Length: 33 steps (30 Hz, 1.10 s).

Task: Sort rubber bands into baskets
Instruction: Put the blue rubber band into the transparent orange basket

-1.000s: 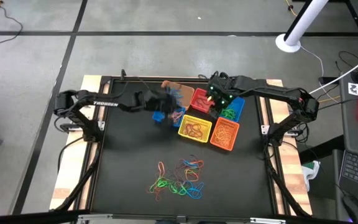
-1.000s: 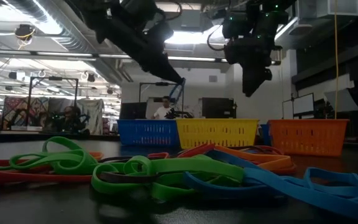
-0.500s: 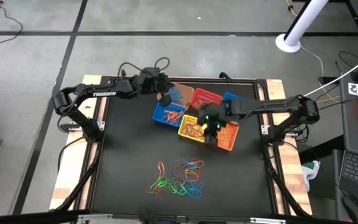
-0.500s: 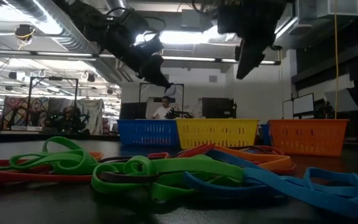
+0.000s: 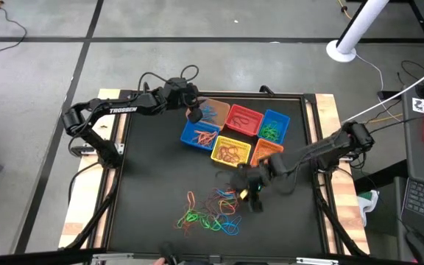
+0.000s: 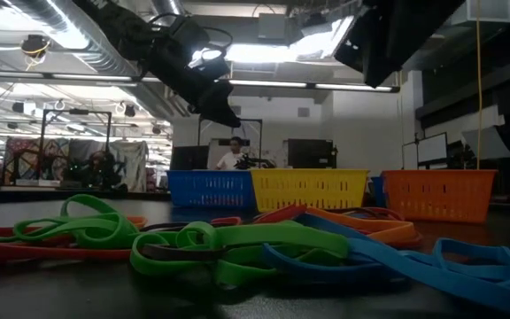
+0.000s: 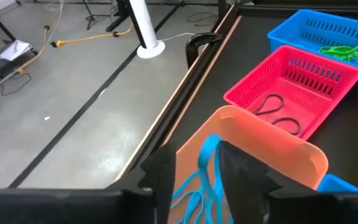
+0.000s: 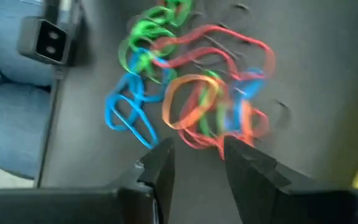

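The right gripper (image 5: 250, 193) has swung away from the baskets (image 5: 234, 132) down over the loose rubber bands (image 5: 212, 210), fingers apart and empty, probably for another pick. The left gripper (image 5: 194, 114), fingers now apart, hangs over the tan basket (image 7: 253, 149), blue bands (image 7: 197, 180) falling in. Beside it, the red basket (image 7: 291, 87) holds dark loops and the blue basket (image 7: 334, 37) green ones.

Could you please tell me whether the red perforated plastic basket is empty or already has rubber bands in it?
Not empty. The red perforated plastic basket holds two dark-looking rubber band loops on its floor in the left wrist view; the high view shows a reddish loop inside.
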Motion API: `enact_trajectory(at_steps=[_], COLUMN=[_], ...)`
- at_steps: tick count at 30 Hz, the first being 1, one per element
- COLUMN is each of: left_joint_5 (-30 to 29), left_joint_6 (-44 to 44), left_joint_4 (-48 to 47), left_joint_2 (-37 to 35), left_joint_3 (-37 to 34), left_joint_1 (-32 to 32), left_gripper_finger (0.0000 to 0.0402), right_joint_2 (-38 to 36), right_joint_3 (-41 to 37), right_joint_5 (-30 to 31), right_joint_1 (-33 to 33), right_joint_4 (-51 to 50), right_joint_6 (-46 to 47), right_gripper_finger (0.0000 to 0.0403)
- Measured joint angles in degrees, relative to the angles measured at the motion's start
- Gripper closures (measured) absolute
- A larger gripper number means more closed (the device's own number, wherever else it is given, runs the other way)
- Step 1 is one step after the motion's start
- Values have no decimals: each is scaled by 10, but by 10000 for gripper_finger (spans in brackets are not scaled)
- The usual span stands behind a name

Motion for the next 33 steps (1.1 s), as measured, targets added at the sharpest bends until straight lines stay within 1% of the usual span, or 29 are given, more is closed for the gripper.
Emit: enact_trajectory(at_steps=[5,13,19,25,33], left_joint_5=[0,-1,-2,-1,-1], left_joint_6=[-13,-26,-29,-29,-29], left_joint_4=[2,-36,-51,-58,-62], left_joint_2=[0,0,0,0,0], left_joint_3=[-3,-5,-5,-5,-5], left_joint_1=[-2,-2,-2,-2,-2], left_gripper_finger=[262,260,260,260,260], right_joint_2=[43,108,147,147,162], right_joint_3=[0,0,0,0,0], right_joint_5=[9,14,14,37,35], right_joint_1=[51,97,104,104,104], right_joint_4=[45,61,78,99,109], right_joint_6=[26,39,38,35,38], right_gripper_finger=[265,265,265,265,265])
